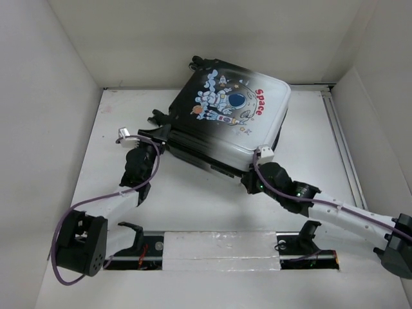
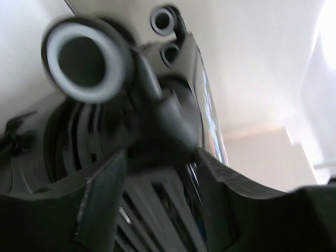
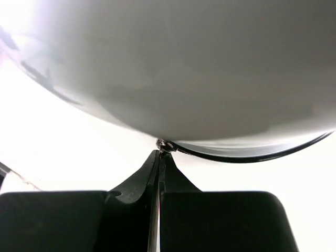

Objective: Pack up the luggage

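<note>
— What sits closest to the overhead lens?
— The left arm's elbow (image 1: 80,244), at the table's near-left corner.
— And the room?
— White walls (image 1: 38,129) box in a white table (image 1: 193,199). The luggage (image 1: 228,119) lies print up, skewed, against the far edge, right of centre.
— What do the wrist views add?
— The left gripper (image 2: 160,157) has its fingers apart on either side of a wheel (image 2: 84,58) mount. I can't tell if they grip it. The right gripper (image 3: 159,157) has its fingers pressed together, tips at the seam under the pale shell. From above those tips are hidden.
</note>
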`<state>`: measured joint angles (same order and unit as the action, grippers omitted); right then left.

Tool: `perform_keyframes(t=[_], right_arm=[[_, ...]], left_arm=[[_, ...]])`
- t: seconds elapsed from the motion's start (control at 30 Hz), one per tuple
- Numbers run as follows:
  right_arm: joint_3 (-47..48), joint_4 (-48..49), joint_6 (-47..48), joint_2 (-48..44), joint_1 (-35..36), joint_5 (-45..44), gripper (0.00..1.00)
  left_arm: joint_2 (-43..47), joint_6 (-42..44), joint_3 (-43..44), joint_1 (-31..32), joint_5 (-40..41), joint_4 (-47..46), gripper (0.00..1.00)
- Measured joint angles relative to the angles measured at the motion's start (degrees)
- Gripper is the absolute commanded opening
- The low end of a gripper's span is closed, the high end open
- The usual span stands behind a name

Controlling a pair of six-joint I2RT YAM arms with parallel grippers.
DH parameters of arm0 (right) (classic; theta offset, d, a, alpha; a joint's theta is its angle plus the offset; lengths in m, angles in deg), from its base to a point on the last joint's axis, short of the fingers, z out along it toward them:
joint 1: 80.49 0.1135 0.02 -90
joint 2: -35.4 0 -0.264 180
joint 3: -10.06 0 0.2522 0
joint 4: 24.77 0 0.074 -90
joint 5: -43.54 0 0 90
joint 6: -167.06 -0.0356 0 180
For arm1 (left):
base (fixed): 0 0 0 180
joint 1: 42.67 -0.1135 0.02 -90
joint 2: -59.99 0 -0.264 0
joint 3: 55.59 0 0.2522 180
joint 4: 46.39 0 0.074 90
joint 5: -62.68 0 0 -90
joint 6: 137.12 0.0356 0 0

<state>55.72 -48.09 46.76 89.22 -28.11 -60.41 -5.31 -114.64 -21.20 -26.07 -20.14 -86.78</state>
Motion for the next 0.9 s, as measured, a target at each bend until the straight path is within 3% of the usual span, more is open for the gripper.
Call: perform_keyframes(t=[0.23, 0.37, 0.47, 0.5, 0.7, 0.9], right_arm=[[4.28, -5.73, 1.62, 1.27, -2.19, -1.64, 0.00], [4.31, -10.64, 3.82, -2.91, -10.73, 3.50, 0.00], [4.31, -13.64, 5.20, -5.49, -17.25, 5.35, 0.00], [4.31, -14.16, 5.68, -5.95, -18.36, 5.53, 0.00], [0.55, -12.09, 6.12, -9.44, -19.34, 7.65, 0.00], [-1.75, -9.79, 6.16, -11.50, -19.32, 9.68, 0.00]], left_arm=[[2.32, 1.49, -0.66, 4.81, -10.56, 0.46, 0.00], [5.31, 3.08, -1.01, 4.90, -12.15, 3.54, 0.00], [9.86, 5.99, -0.07, 4.52, -9.57, 10.80, 0.65], [11.41, 6.95, 1.11, 3.91, -8.13, 13.68, 0.98], [12.22, 7.89, 8.87, -1.60, -4.42, 20.13, 0.99], [0.35, 5.84, 11.10, -4.35, -8.28, 19.89, 0.99]])
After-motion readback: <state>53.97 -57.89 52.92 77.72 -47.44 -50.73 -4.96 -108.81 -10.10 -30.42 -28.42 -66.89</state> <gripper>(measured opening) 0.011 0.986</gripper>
